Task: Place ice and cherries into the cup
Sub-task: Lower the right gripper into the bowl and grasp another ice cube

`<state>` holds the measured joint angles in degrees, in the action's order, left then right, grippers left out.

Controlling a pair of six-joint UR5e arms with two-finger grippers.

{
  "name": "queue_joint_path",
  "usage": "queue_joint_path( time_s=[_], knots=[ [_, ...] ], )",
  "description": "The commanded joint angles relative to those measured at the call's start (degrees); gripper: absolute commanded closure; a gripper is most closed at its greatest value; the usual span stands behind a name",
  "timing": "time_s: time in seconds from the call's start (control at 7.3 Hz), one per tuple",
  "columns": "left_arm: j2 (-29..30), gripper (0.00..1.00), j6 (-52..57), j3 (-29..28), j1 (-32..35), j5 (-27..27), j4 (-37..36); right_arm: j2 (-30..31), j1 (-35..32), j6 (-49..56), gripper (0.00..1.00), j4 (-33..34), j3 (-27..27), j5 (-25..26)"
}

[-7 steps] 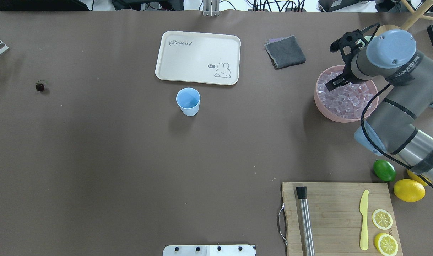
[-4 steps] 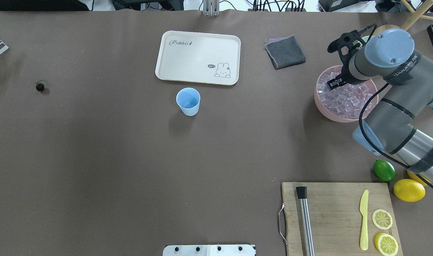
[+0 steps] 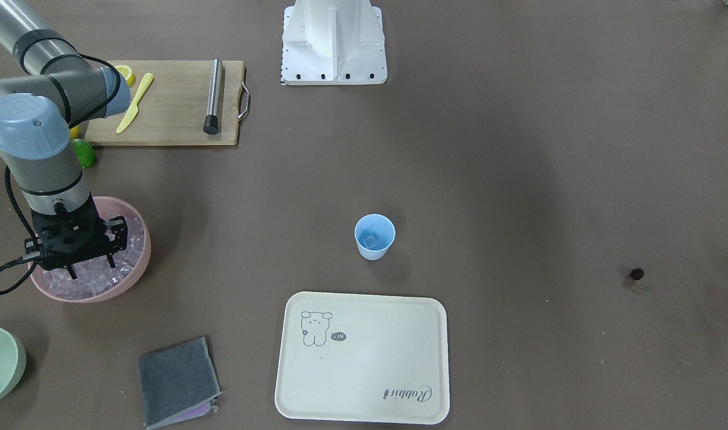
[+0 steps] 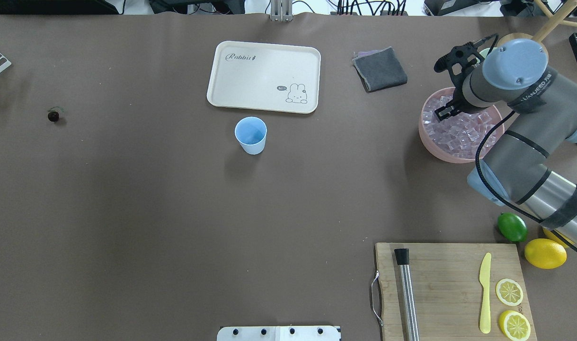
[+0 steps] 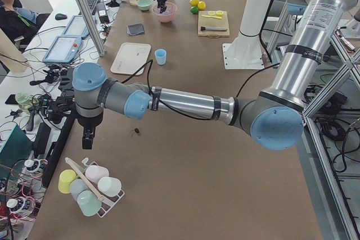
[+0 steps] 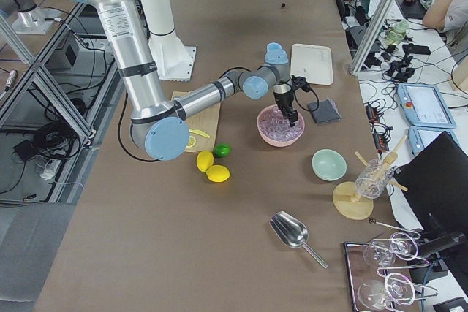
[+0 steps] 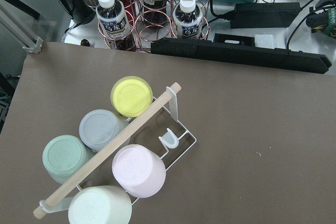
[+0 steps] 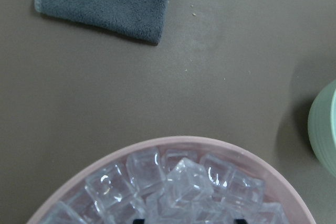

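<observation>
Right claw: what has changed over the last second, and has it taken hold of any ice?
The right claw has drifted slightly toward the robot's left over the ice in the pink bowl. Its jaws are open and it has taken hold of nothing. The bowl, cup, cherry and tray stayed put.

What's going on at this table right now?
The right gripper is down in the pink bowl of ice cubes, jaws apart, apparently going for a cube. The light blue cup already has a cube in it. The cherry lies untouched far off, and the left arm hovers over a cup rack.
</observation>
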<state>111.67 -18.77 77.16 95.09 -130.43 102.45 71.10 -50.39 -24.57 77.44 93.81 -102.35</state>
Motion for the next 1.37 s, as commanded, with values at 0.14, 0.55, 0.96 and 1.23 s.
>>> queue_joint_path(
  time_s=[0.14,0.55,0.96,1.23],
  knots=[
    [-2.32,0.02,-0.65,0.01,-0.08,0.00,3.97,-0.26,0.03,0.22,0.92,0.08,-0.65,-0.65],
    [-2.42,0.02,-0.57,0.10,-0.08,0.00,4.25,0.00,-0.40,1.37,1.00,0.17,0.05,-2.67],
    [-2.33,0.02,-0.74,0.19,-0.08,-0.09,4.25,-0.17,-4.53,1.37,1.00,0.17,0.41,-6.89],
    [-2.33,0.02,-0.74,0.19,-0.08,0.00,4.16,-0.26,-4.63,0.40,0.00,-0.18,0.23,-7.16]
  ],
)
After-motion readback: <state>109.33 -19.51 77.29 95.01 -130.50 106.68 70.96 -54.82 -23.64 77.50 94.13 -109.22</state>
